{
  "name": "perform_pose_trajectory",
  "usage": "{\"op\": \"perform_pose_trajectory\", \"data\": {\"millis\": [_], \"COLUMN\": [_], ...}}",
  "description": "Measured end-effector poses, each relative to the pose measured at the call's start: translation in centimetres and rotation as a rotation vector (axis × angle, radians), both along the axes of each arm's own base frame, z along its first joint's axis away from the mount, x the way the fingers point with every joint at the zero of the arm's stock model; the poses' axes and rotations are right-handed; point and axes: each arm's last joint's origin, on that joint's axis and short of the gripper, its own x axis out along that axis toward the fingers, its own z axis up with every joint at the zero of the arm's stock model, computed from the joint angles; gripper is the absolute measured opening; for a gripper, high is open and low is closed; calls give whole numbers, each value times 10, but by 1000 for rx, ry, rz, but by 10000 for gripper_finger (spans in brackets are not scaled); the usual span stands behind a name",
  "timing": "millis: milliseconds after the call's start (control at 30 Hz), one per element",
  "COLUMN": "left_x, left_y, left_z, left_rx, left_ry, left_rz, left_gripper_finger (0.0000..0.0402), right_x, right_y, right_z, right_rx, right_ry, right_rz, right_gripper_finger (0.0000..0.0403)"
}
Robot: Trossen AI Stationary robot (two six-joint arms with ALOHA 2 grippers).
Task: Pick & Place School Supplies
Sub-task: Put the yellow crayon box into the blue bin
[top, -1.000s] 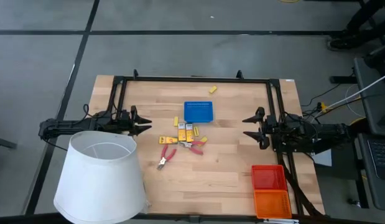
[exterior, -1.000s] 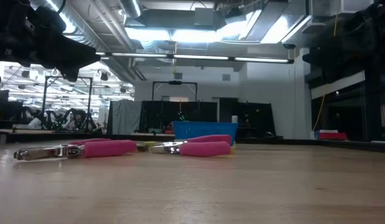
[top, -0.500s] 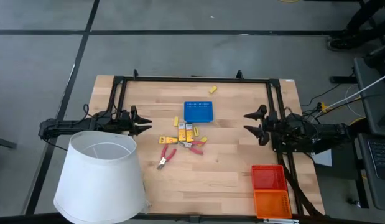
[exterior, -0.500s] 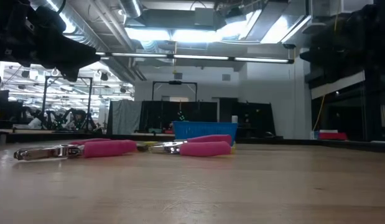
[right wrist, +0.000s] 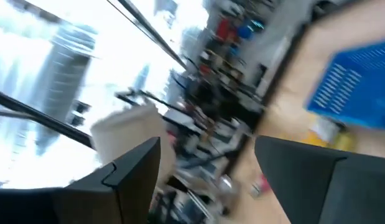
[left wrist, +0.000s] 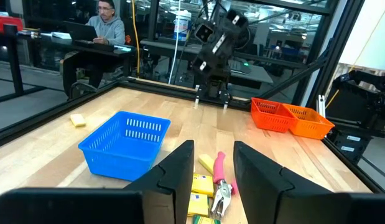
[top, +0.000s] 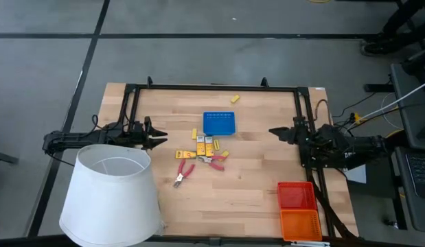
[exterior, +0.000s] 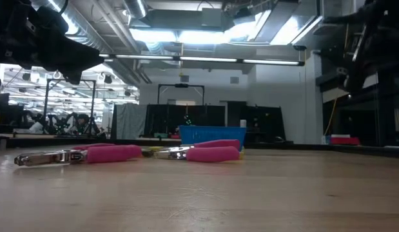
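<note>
Several flat yellow packs (top: 204,145) lie at the table's middle, with small yellow blocks (top: 193,133) around them and one block (top: 235,99) near the far edge. Two red-handled pliers (top: 184,173) (top: 215,162) lie just nearer; they also show in the low view (exterior: 109,153) (exterior: 205,153). My left gripper (top: 157,135) hangs open and empty to the left of the packs, which show in the left wrist view (left wrist: 201,186) past its fingers (left wrist: 212,149). My right gripper (top: 275,132) is open and empty at the right (right wrist: 208,180), turned on its side.
A blue tray (top: 220,123) stands behind the packs. A red tray (top: 296,195) and an orange tray (top: 300,224) stand at the near right corner. A big white lampshade (top: 112,195) covers the near left corner. A dark frame (top: 212,87) runs along the table's far edge. A person sits beyond the table (left wrist: 105,25).
My right gripper has rolled about its own long axis: its two fingers, side by side in the high view a second ago, now stand one over the other. It has also shifted a little toward the far edge.
</note>
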Motion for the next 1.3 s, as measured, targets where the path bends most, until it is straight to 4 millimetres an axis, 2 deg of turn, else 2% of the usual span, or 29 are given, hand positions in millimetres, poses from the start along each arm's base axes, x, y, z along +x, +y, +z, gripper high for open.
{"op": "perform_pose_trajectory", "data": {"millis": [200,400,533,700,800,867,967,1033,1167,1233,1300], "left_x": [0,-1,-2,-9,-16,-20,-24,-25,-16,-5,7], "left_y": [0,3,2,6,5,2,-4,-5,-5,-4,-2], "left_z": [0,5,19,37,51,60,76,91,130,154,177], "left_rx": [0,48,-271,-540,-544,-532,-485,-494,-469,-408,-320], "left_ry": [0,-40,-238,-514,-665,-742,-775,-777,-737,-616,-417], "left_rz": [0,101,57,130,50,-68,-257,-307,-211,-113,2], "left_gripper_finger": [107,107,106,107,107,108,106,104,103,104,104], "right_x": [-2,-9,-12,-5,4,11,26,38,64,76,87], "right_y": [-2,0,2,7,11,14,22,27,30,30,27], "right_z": [8,26,36,52,66,80,104,119,147,155,157], "right_rx": [80,29,-28,-105,-126,-149,-197,-229,-347,-391,-408], "right_ry": [-95,-279,-364,-347,-320,-322,-340,-336,-279,-215,-106], "right_rz": [-42,-85,-160,-176,-154,-90,72,132,90,95,113], "right_gripper_finger": [268,268,268,268,268,268,268,268,268,268,268]}}
